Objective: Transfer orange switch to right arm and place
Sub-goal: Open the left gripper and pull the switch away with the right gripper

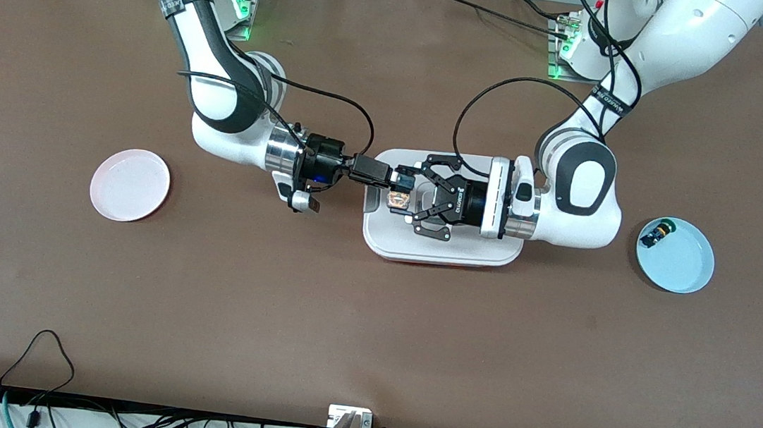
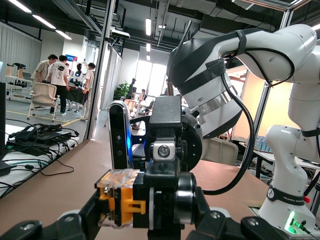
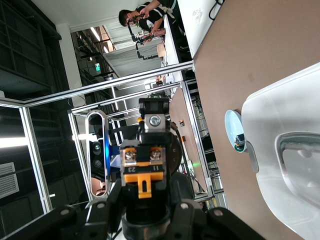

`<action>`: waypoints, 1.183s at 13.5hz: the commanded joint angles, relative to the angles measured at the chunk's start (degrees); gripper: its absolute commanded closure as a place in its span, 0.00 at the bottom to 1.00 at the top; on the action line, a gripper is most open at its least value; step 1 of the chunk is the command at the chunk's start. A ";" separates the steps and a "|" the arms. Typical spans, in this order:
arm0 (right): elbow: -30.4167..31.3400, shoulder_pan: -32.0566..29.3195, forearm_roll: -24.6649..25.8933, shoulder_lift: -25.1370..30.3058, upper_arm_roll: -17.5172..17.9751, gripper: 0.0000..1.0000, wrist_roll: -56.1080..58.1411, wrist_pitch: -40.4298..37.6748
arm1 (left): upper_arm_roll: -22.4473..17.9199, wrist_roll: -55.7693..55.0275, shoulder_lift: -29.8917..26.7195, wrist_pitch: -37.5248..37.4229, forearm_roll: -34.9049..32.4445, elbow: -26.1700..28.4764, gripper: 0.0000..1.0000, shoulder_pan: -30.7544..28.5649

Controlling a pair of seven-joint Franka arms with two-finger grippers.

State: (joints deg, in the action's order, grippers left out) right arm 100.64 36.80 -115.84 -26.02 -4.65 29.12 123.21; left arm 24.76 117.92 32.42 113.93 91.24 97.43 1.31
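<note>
Orange switch (image 1: 399,198) over white tray (image 1: 441,249) | pinched by right gripper (image 1: 405,179) jaws | left gripper (image 1: 420,200) jaws spread; contact hidden

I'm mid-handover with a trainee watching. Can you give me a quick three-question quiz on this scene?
1. True or false: the orange switch lies on the pink plate.
2. The left gripper and right gripper meet over: A the white tray; B the pink plate; C bare table.
3. What lies in the blue plate?
Key: 1 false, it is up between the two grippers; 2 A; 3 a small dark switch.
</note>
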 commanded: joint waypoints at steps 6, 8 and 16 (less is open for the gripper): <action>-2.38 -1.21 -0.70 -0.70 -0.27 1.00 -0.47 -0.25 | 0.38 3.63 -2.36 -0.02 1.57 3.03 0.00 -1.48; -2.73 -2.61 0.09 -0.70 -0.27 1.00 -0.64 -0.42 | 0.21 2.24 -2.88 -2.64 0.70 2.94 0.00 -2.88; -3.34 -12.70 15.11 0.88 -0.36 1.00 -6.17 -13.66 | 0.20 -20.24 -5.43 -16.36 -22.38 0.92 0.00 -12.11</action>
State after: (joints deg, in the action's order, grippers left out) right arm 97.62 27.33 -103.21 -25.84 -5.38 24.92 114.03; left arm 24.67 103.12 29.39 98.60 73.83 97.79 -10.06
